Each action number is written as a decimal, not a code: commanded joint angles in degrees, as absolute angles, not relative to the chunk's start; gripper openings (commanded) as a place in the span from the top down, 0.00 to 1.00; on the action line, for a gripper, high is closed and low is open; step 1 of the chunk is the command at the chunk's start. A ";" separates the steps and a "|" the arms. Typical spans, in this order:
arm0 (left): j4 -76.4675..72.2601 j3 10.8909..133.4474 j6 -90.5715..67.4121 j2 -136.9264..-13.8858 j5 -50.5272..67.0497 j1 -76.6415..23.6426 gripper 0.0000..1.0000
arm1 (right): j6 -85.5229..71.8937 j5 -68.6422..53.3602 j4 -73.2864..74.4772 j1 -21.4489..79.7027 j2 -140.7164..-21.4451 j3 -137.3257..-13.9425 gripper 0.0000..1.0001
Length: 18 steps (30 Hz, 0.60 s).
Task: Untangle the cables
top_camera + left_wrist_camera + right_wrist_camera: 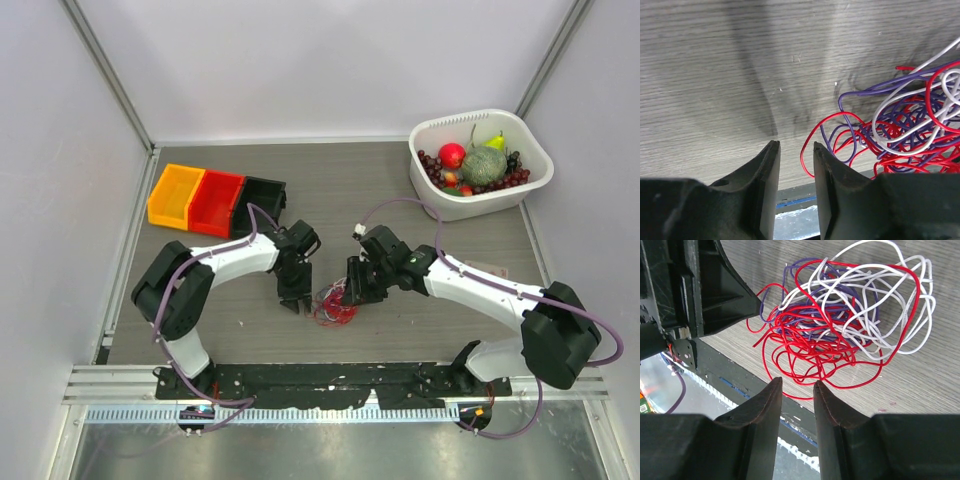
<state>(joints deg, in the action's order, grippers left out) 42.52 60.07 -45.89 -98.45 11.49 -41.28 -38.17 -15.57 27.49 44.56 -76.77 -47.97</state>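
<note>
Left pincer [294,302] points down at the table [350,190], its two fingers [767,170] a narrow gap apart and clamped on nothing. In the left wrist view, one red loop from the heap shows inside that gap, close to one finger. I cannot tell whether the loop lies between the fingers or on the table below them.

The right pincer [352,292] stands just across the heap, also with its fingers [770,405] slightly apart and empty. A red loop curves on the table just ahead of its tips.

The cables [333,308] lie in one loose knot on the table between the two pincers, near the front edge. They are thin red, white and purple strands. In the right wrist view the white strands bulge out on the far side, the red ones crowd the near side, and the purple ones run through the middle.

An orange bin [176,193], a red bin [217,201] and a black bin [262,198] sit side by side at the far left. A white basket [440,205] of fruit stands at the far right corner, well apart from the cables.
</note>
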 commanded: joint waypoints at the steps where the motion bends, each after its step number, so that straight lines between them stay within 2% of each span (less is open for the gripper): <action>1: 43.86 62.05 -46.76 -99.67 10.55 -43.33 0.67 | -38.67 -13.01 27.42 44.74 -77.34 -49.83 0.63; 7: 44.82 62.40 -46.14 -100.99 10.99 -45.62 1.00 | -35.95 -11.61 28.73 44.91 -80.41 -53.26 0.62; 9: 45.53 62.75 -45.62 -98.89 9.85 -45.62 1.00 | -34.81 -9.77 29.79 45.17 -81.47 -55.01 0.60; 11: 45.27 63.28 -44.48 -95.12 8.79 -45.62 1.00 | -33.49 -7.92 30.58 45.44 -82.18 -56.42 0.53; 13: 43.43 63.63 -43.34 -90.46 9.57 -45.62 1.00 | -32.44 -7.47 29.45 45.61 -82.53 -55.82 0.40; 18: 37.46 64.16 -46.57 -84.30 16.86 -45.62 1.00 | -33.91 -10.72 24.80 45.53 -84.46 -53.44 0.38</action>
